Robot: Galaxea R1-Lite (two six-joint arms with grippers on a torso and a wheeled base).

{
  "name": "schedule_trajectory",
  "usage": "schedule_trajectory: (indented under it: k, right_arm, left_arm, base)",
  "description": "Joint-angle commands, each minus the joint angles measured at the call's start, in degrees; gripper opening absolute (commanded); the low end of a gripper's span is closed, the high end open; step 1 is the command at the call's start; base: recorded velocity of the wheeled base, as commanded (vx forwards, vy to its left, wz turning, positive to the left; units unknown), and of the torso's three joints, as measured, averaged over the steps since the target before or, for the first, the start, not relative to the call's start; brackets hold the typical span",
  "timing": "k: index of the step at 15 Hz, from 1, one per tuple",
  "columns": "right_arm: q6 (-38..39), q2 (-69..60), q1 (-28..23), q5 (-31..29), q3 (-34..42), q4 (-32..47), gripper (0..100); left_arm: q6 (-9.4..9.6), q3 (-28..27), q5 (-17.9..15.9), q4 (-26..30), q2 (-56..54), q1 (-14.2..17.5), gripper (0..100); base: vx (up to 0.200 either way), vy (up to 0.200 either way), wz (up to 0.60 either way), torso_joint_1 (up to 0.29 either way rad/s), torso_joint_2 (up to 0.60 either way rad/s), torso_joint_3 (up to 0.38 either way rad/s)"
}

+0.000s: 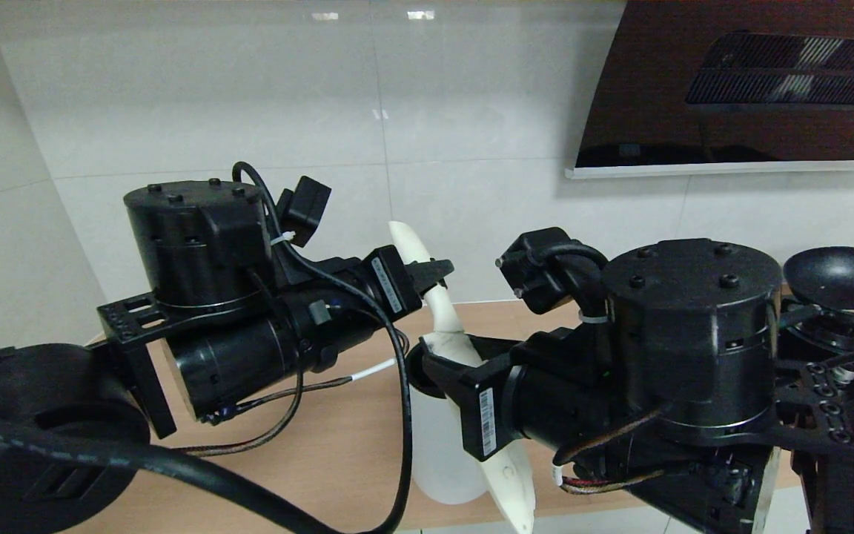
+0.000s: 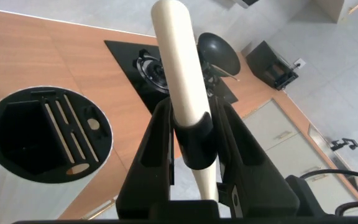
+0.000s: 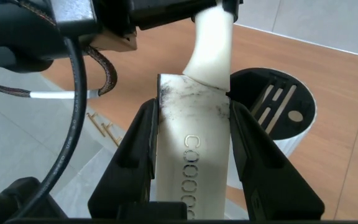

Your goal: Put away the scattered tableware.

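Note:
A white knife [image 1: 448, 326] hangs tilted in the air between both grippers. My left gripper [image 1: 431, 276] is shut on its round handle [image 2: 178, 68], seen in the left wrist view as left gripper [image 2: 192, 115]. My right gripper [image 1: 451, 357] is shut on the flat, scuffed blade [image 3: 191, 140], seen in the right wrist view as right gripper [image 3: 191, 112]. Directly below stands a white cylindrical utensil holder [image 1: 438, 452] with a black divided inside [image 2: 42, 89] [image 3: 294, 144]. The knife's lower tip passes in front of the holder.
The holder stands on a wooden counter [image 1: 323, 445] near its front edge. A black cooktop [image 2: 129, 56] with a black pan [image 1: 842, 278] [image 2: 219, 53] is to the right. A dark range hood [image 1: 738, 89] hangs on the tiled wall above it.

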Motion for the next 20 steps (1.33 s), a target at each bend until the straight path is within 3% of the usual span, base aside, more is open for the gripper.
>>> schedule_trajectory:
  k: [1, 3, 4, 7, 9, 12, 14, 15, 16, 18, 20]
  right_arm:
    - [-0.03, -0.06, -0.11, -0.04, -0.03, -0.12, 0]
    - [-0.03, -0.06, -0.11, -0.04, -0.12, -0.12, 0]
    - [0.06, 0.03, -0.11, -0.04, -0.03, -0.21, 100]
    - [0.58, -0.06, -0.20, 0.05, -0.03, -0.38, 100]
    - [0.76, -0.76, -0.29, -0.04, 0.15, -0.38, 100]
    - [0.23, -6.39, -2.83, 0.40, 1.55, -0.30, 100]
    - [-0.03, -10.25, -8.37, 1.55, 2.43, -0.03, 100]
    - [-0.30, -11.22, -11.45, 3.22, 2.52, -0.03, 100]
    - [-0.30, -12.89, -15.84, 5.94, 3.05, 0.23, 100]
    - [-0.30, -13.24, -21.29, 7.43, 3.22, 0.23, 100]
    - [-0.30, -12.63, -23.66, 7.52, 3.57, 0.23, 100]
  left_arm:
    - [-0.03, 0.10, -0.02, 0.01, -0.25, -0.03, 0]
    - [-0.03, 0.01, -0.02, 0.01, -0.42, -0.21, 0]
    - [-0.03, 0.01, -0.02, 0.01, -0.51, -0.47, 0]
    - [0.15, -0.16, 0.15, 0.89, -0.86, -0.56, 0]
    - [0.23, -2.36, 0.77, 4.76, -1.92, -0.56, 0]
    - [0.23, -8.51, 7.63, 12.14, -2.53, -0.56, 0]
    - [0.85, -14.14, 10.44, 18.91, -4.82, 0.41, 0]
    - [1.82, -16.60, 10.79, 21.46, -5.34, 0.85, 0]
    - [5.68, -21.43, 10.97, 26.47, -5.43, 1.72, 0]
    - [10.78, -26.71, 12.11, 32.09, -5.08, 2.43, 0]
    - [12.98, -27.15, 14.13, 33.50, -5.17, 2.16, 0]
  base:
    - [0.000, 0.000, 0.00, 0.000, 0.00, 0.000]
    - [0.000, 0.000, 0.00, 0.000, 0.00, 0.000]
    - [0.000, 0.000, 0.00, 0.000, 0.00, 0.000]
    - [0.000, 0.000, 0.00, 0.000, 0.00, 0.000]
    - [0.000, 0.000, 0.00, 0.000, 0.00, 0.000]
    - [0.000, 0.000, 0.00, 0.000, 0.00, 0.000]
    - [0.000, 0.000, 0.00, 0.000, 0.00, 0.000]
    - [0.000, 0.000, 0.00, 0.000, 0.00, 0.000]
    - [0.000, 0.000, 0.00, 0.000, 0.00, 0.000]
    - [0.000, 0.000, 0.00, 0.000, 0.00, 0.000]
    - [0.000, 0.000, 0.00, 0.000, 0.00, 0.000]
